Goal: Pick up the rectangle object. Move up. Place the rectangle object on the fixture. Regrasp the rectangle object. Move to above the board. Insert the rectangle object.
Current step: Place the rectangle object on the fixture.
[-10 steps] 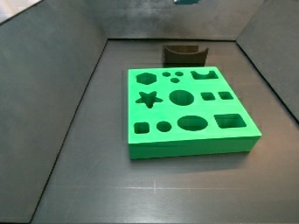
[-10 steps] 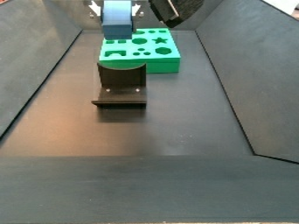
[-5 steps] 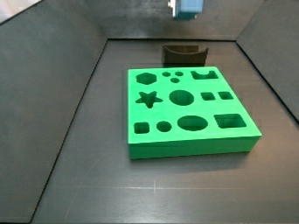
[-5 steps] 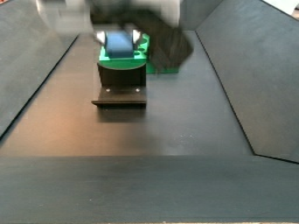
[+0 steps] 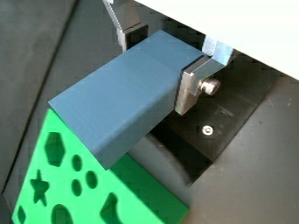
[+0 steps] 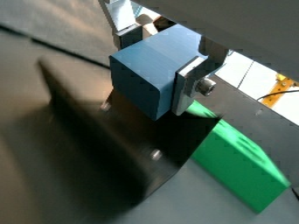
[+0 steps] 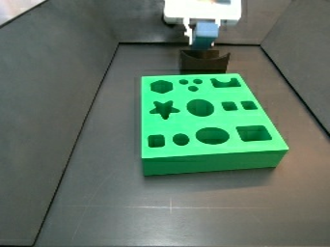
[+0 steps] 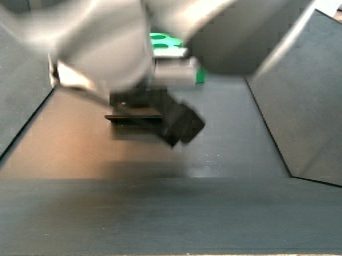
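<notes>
One relation: block [image 7: 204,33] clenched in the gripper [image 7: 203,37] sits just above the fixture [image 7: 203,61], at the far edge beyond the green board [image 7: 206,121] | long axis sticks out past the fingers [image 5: 191,80] | change: gripper lower than 0.5 s ago, now nearly at the notch
</notes>
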